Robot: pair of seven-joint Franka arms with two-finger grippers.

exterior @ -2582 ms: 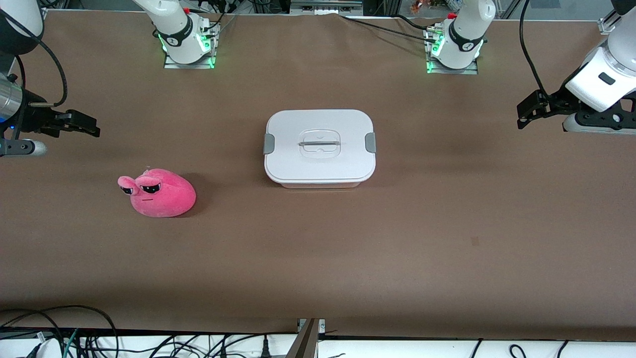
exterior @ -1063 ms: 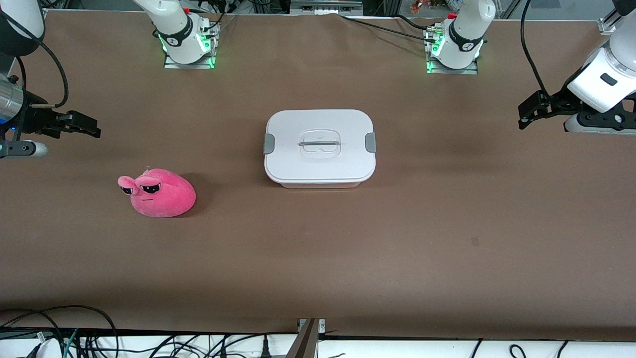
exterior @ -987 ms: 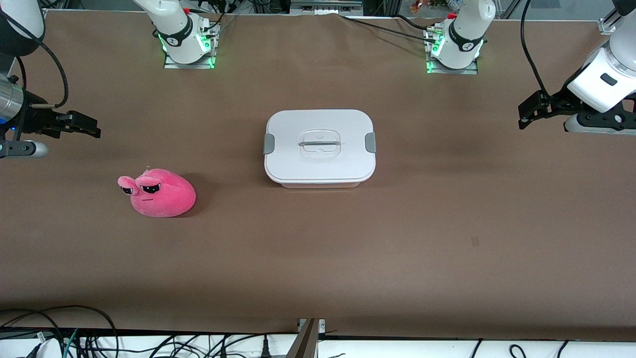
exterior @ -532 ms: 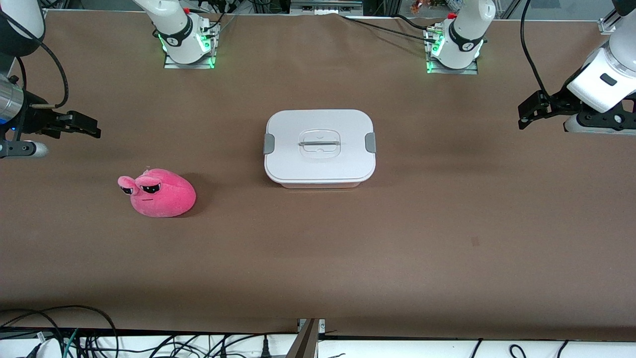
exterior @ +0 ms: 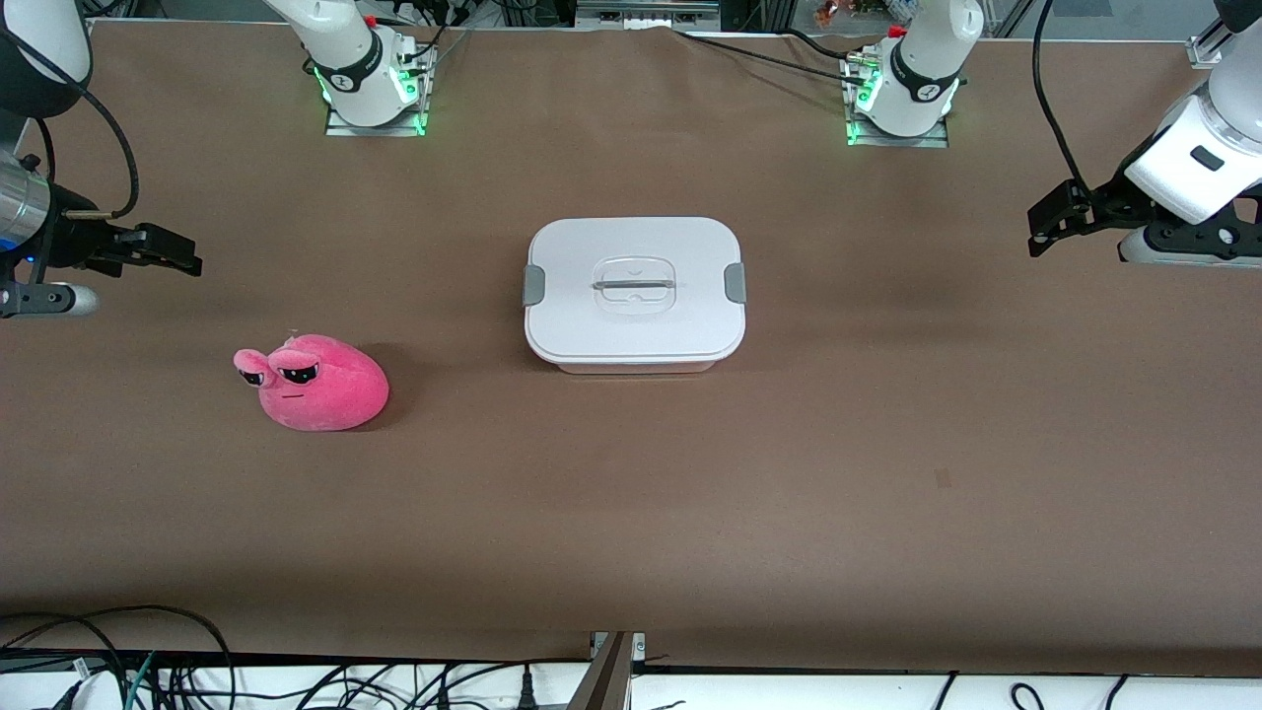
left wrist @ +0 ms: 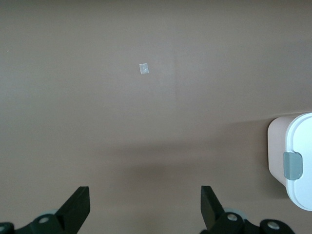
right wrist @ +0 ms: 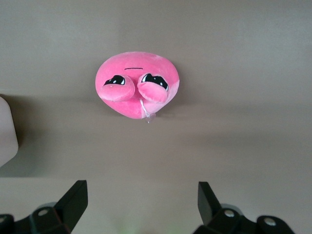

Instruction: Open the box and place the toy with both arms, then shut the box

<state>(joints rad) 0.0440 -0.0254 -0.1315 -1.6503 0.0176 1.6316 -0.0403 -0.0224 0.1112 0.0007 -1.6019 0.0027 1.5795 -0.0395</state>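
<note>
The box (exterior: 634, 293) stands at the table's middle with its white lid on, a grey clip (exterior: 533, 284) at each end and a clear handle (exterior: 633, 284) on top. Its edge and one clip show in the left wrist view (left wrist: 294, 165). The pink toy (exterior: 314, 382) lies toward the right arm's end, nearer the front camera than the box; it also shows in the right wrist view (right wrist: 137, 84). My right gripper (exterior: 175, 255) is open and empty above the table at that end. My left gripper (exterior: 1043, 225) is open and empty above the table at the left arm's end.
The brown table (exterior: 631, 513) carries a small pale tag (left wrist: 144, 68) near the left arm's end. Both arm bases (exterior: 367, 84) stand along the table's edge farthest from the front camera. Cables (exterior: 118, 651) hang below the edge nearest that camera.
The right gripper has crept slightly downward in the front view. The left gripper shifted a little early on and has held still since. Box and toy have not moved.
</note>
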